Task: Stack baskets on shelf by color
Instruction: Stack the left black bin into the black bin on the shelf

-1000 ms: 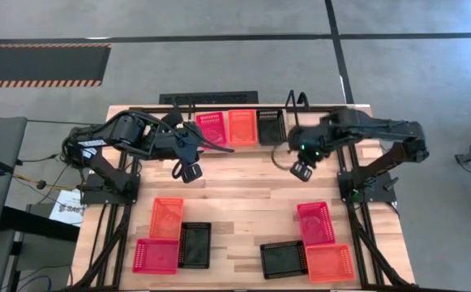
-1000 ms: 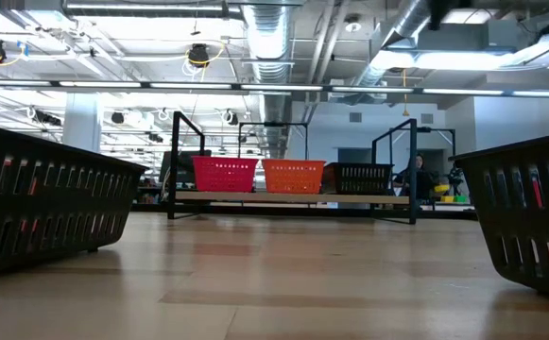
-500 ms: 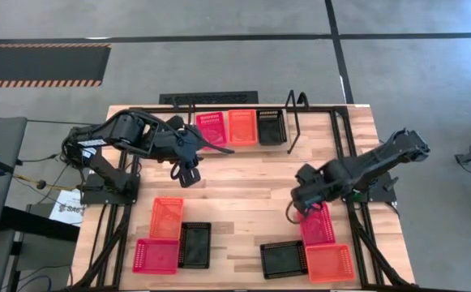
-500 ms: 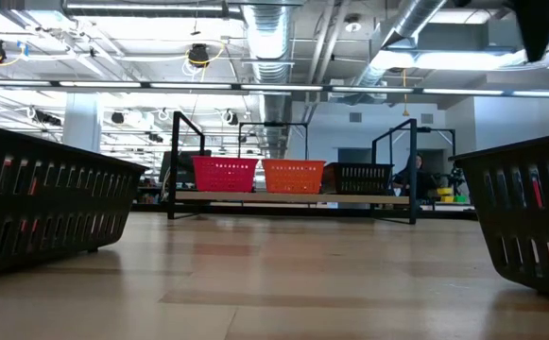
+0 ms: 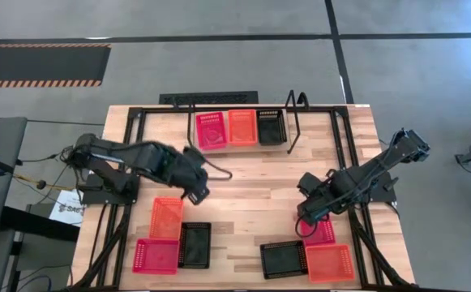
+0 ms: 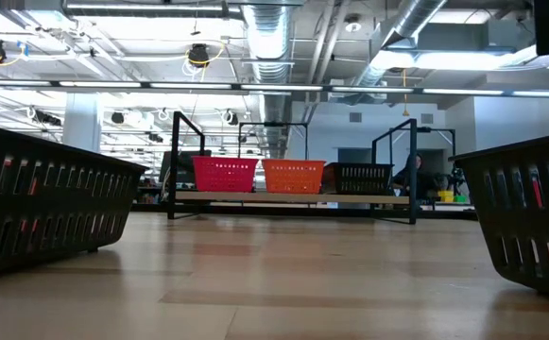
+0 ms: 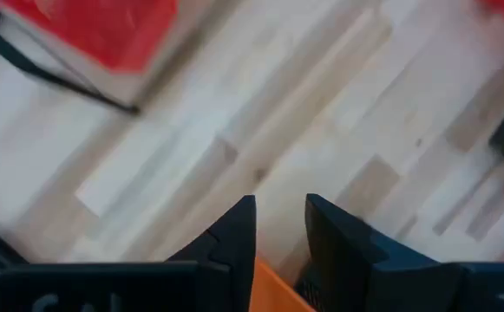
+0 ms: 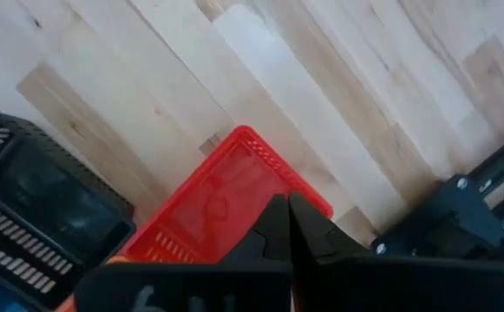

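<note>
Worktop (image 5: 243,182): pale wood planks in a black frame, on a grey floor crossed by dark tape lines. Room seen in the low view: open ceiling with silver ducts, strip lights, a person seated far behind the shelf.

Shelf (image 5: 296,122) at the far edge, carrying three baskets side by side: red (image 5: 211,130), orange (image 5: 241,126), black (image 5: 271,127).

Near left group: orange basket (image 5: 167,217), red basket (image 5: 156,255), black basket (image 5: 194,244), touching one another.

Near right group: black basket (image 5: 283,259), orange basket (image 5: 330,263), red basket (image 5: 323,233) partly under the right arm.

Left pincer (image 5: 196,195): high over bare wood just beside the near orange basket, fingers (image 7: 234,232) a narrow gap apart, holding nothing.

Right pincer (image 8: 288,227): shut, empty, directly over the far end of the near red basket.

Against one second earlier: left pincer moved from beside the shelf down toward the near left group, with fingers narrowed. Right pincer moved from beside the shelf's black basket to the near right group. All nine baskets unmoved.
</note>
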Available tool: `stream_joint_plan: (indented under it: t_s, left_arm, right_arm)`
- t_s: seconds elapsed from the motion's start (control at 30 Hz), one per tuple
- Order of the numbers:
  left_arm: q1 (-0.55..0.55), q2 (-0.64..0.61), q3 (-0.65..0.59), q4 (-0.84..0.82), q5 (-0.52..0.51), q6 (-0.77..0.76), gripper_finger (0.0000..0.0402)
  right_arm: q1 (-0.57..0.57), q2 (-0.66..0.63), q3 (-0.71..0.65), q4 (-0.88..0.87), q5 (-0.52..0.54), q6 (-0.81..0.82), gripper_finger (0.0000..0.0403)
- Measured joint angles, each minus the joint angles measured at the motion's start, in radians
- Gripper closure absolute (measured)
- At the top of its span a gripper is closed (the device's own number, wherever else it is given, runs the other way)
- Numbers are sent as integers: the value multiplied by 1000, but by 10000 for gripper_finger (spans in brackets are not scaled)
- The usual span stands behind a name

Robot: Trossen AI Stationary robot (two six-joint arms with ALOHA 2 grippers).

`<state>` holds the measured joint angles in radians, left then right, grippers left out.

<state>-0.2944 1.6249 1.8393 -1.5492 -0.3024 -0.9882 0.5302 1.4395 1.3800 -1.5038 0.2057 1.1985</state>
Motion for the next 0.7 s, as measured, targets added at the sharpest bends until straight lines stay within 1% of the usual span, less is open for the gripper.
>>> stream_joint_plan:
  t_s: [0.1, 0.23, 0.33, 0.47, 0.57, 0.7]
  left_arm:
    - [-35, 0, -104, 85, 79, -5, 314]
    - [-70, 0, -248, 260, 247, 134, 310]
    - [-86, 0, -371, 446, 356, 208, 305]
    - [-98, 0, -518, 620, 467, 242, 304]
    - [-98, 0, -590, 663, 501, 219, 305]
    - [-97, 0, -648, 672, 499, 253, 305]
  right_arm:
    - [0, 0, 0, 0, 10, -51, 400]
    - [0, 0, 0, 0, 28, -110, 400]
    - [-1, 0, 0, 5, 43, -132, 400]
    - [-1, 0, 0, 32, 61, -149, 400]
    - [-1, 0, 0, 48, 61, -161, 400]
    - [-1, 0, 0, 57, 61, -162, 400]
